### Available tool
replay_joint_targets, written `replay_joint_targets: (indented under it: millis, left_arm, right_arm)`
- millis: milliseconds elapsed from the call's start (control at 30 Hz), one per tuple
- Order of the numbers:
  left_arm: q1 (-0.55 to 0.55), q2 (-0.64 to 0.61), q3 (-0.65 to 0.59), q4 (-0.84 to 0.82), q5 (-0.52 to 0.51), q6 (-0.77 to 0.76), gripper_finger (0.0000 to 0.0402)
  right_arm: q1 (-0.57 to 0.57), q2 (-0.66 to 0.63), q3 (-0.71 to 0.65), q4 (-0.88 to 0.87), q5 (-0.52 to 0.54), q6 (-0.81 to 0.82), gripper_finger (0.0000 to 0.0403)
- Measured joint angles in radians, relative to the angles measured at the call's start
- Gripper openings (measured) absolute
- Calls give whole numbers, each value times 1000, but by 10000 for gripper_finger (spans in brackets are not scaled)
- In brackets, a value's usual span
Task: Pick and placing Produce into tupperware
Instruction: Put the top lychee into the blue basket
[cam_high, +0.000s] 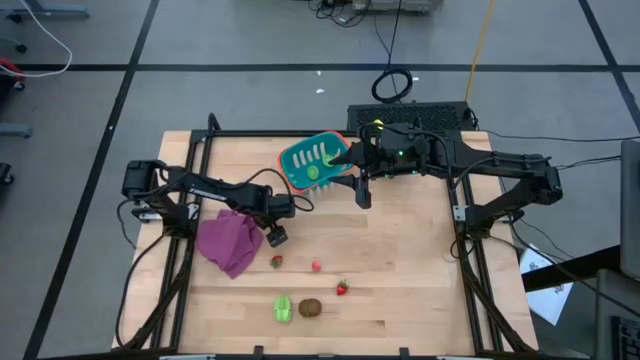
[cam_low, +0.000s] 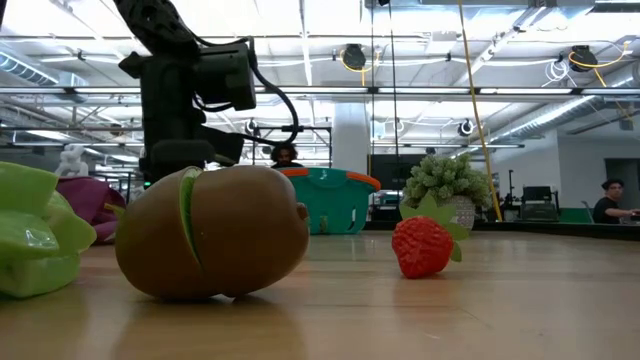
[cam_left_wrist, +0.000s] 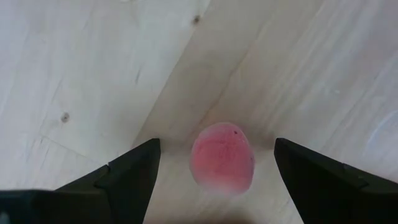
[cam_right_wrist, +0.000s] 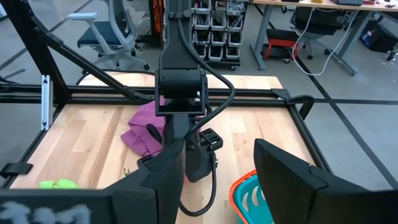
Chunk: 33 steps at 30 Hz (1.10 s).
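The left gripper (cam_high: 276, 237) is hovering with fingers spread wide over a small red fruit (cam_left_wrist: 222, 157), the fruit sitting between them on the wood at about seven o'clock from the table's middle. It should be lowering straight, keeping the fruit centred before squeezing. The fruit looks near-round, its slightly longer axis running along the fingers. The right gripper (cam_high: 352, 152) is hovering part open, high above the table near the teal tupperware (cam_high: 312, 162) at twelve o'clock.

floor: grey, dark lines crossing (cam_high: 250, 40) | ceiling: white trusses, pipes, bright lamps (cam_low: 420, 25) | furniture: office chair (cam_right_wrist: 109, 34), desks with grey legs (cam_right_wrist: 311, 25) | person seated far right (cam_low: 610, 200) | cable coil on floor (cam_high: 395, 85)
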Motion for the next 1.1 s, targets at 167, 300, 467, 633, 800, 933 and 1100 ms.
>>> replay_joint_targets:
  millis: [167,300,467,633,800,933,1100]
  left_arm:
    - [0,0,-1,-2,-8,0,287]
    - [0,0,-1,-2,-9,1,239]
    - [0,0,-1,-2,3,1,189]
    - [0,0,-1,-2,3,0,149]
    - [0,-1,-1,-3,4,0,126]
    - [0,-4,-1,-3,4,-1,132]
    - [-1,-9,3,-5,13,-7,139]
  right_arm:
    - [0,0,0,0,0,2,183]
    - [0,0,0,0,0,2,183]
    - [0,0,0,0,0,2,183]
    - [0,0,0,0,0,2,183]
    - [0,0,0,0,0,2,183]
    - [0,0,0,0,0,3,183]
    - [0,0,0,0,0,3,183]
